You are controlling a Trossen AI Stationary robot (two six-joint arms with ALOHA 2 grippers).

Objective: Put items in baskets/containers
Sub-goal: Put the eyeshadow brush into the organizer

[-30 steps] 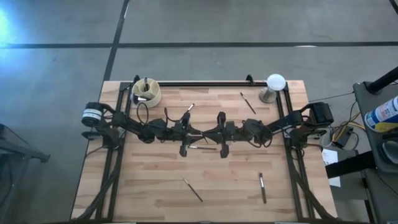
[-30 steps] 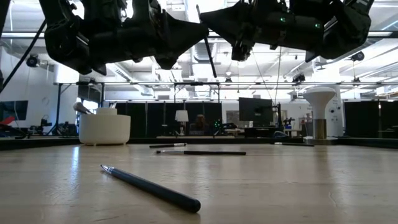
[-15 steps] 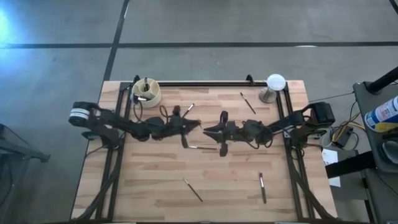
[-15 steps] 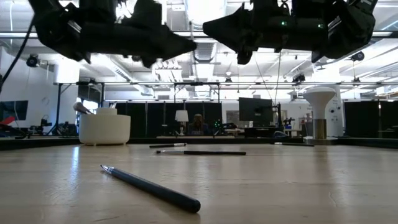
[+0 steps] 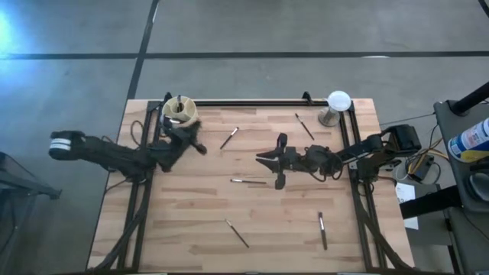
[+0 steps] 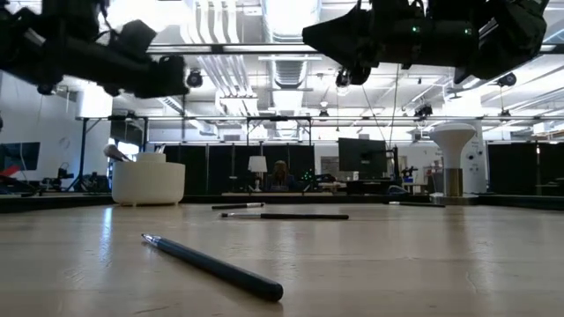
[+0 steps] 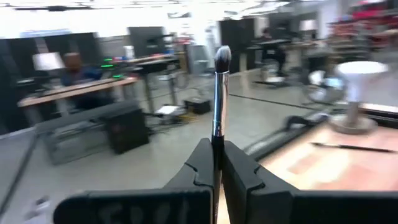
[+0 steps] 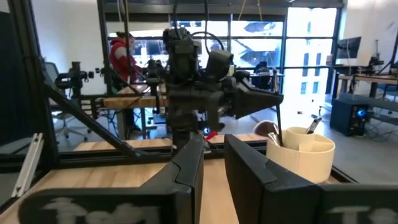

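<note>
High view: the left gripper [image 5: 195,147] is seen raised just beside the cream cup [image 5: 180,112], at the table's far left corner. In the left wrist view its fingers [image 7: 200,169] are clamped on a brush [image 7: 219,93], held upright, dark bristle tip uppermost. The right gripper [image 5: 263,160] is held over the middle of the table, fingers [image 8: 188,163] parted with a narrow gap, nothing between them. Brushes are already stood in the cup. Loose brushes lie flat on the table: one [image 5: 249,181] just near the right gripper, one [image 5: 228,138] between the two grippers, one [image 5: 305,126] beyond the right gripper toward the white dome [image 5: 338,100], two [image 5: 237,234] [image 5: 322,230] at the near edge.
</note>
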